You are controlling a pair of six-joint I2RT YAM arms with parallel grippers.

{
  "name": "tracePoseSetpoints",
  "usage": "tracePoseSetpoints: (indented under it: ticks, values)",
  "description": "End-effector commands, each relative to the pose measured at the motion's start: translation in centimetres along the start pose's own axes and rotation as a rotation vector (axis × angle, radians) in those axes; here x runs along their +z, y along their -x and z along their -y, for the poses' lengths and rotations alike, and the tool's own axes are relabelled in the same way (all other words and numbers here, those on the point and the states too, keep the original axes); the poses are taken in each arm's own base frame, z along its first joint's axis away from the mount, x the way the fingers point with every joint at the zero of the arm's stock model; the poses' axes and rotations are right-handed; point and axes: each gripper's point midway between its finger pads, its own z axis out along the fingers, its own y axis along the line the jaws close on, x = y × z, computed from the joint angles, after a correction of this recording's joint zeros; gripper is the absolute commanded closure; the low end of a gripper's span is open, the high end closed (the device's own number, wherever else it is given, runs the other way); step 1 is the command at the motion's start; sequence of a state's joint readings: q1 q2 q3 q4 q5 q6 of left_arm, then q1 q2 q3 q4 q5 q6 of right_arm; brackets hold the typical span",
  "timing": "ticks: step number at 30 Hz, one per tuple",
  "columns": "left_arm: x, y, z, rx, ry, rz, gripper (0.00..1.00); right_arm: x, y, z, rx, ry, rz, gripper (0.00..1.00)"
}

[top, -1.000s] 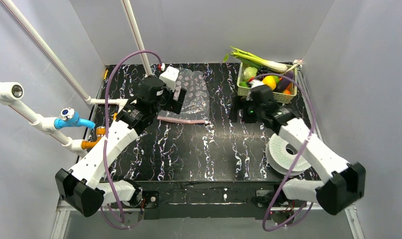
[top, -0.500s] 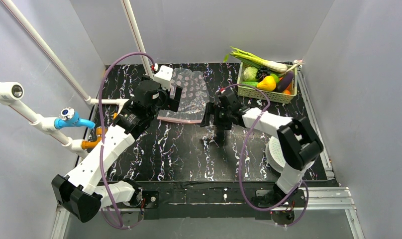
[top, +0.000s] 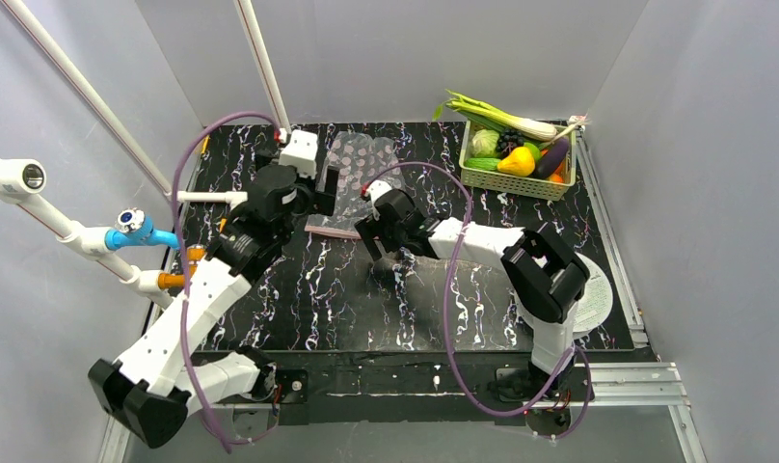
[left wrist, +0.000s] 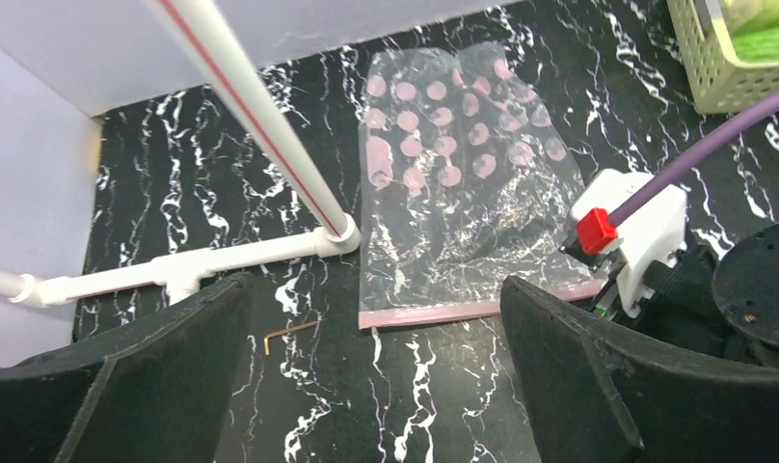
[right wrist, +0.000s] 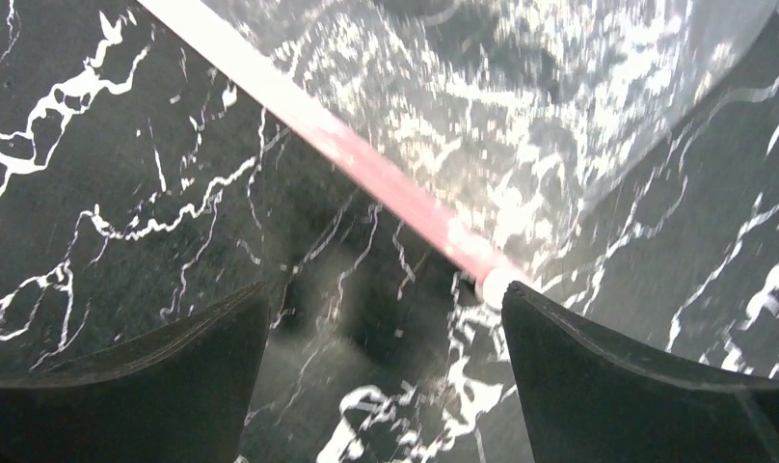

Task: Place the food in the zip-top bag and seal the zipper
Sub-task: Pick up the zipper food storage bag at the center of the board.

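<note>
The clear zip-top bag lies flat at the back middle of the table, printed with pink dots, its pink zipper at the near edge. In the left wrist view the bag and zipper lie just ahead of my open, empty left gripper. My left gripper hovers at the bag's left side. My right gripper is open and empty, low over the zipper's right end. The right wrist view shows the zipper running diagonally, its white end by the right finger. The food sits in the basket.
The pale green mesh basket stands at the back right, with a long leek across it. A white disc lies at the right. White pipes cross the back left. A small hex key lies left of the zipper.
My right arm has swung left from the basket to the bag's zipper edge, with nothing in its gripper. My left gripper has shifted a little to the left beside the bag.
</note>
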State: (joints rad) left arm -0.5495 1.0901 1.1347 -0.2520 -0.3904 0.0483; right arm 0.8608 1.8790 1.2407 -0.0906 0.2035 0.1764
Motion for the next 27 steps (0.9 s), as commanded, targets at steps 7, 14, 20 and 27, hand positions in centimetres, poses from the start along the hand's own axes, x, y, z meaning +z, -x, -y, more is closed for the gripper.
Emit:
tracePoseSetpoints:
  ticks: [7, 14, 20, 27]
  values:
    - [-2.9, 3.0, -3.4, -0.055, 0.127, 0.169, 0.01, 4.3, 3.9, 0.6, -0.176, 0.066, 0.099, 0.05]
    - [-2.6, 2.9, -3.1, -0.055, 0.117, 0.161, 0.01, 4.8, -0.2, 1.9, -0.143, 0.038, -0.023, 0.25]
    - [-2.2, 2.7, -2.7, -0.059, 0.104, 0.151, 0.00, 4.4, -4.2, 3.2, -0.128, -0.019, -0.109, 0.76]
    - [-1.0, 1.8, -1.5, -0.058, 0.069, 0.107, 0.01, 0.9, -4.0, 2.3, 0.007, 0.023, -0.054, 0.99]
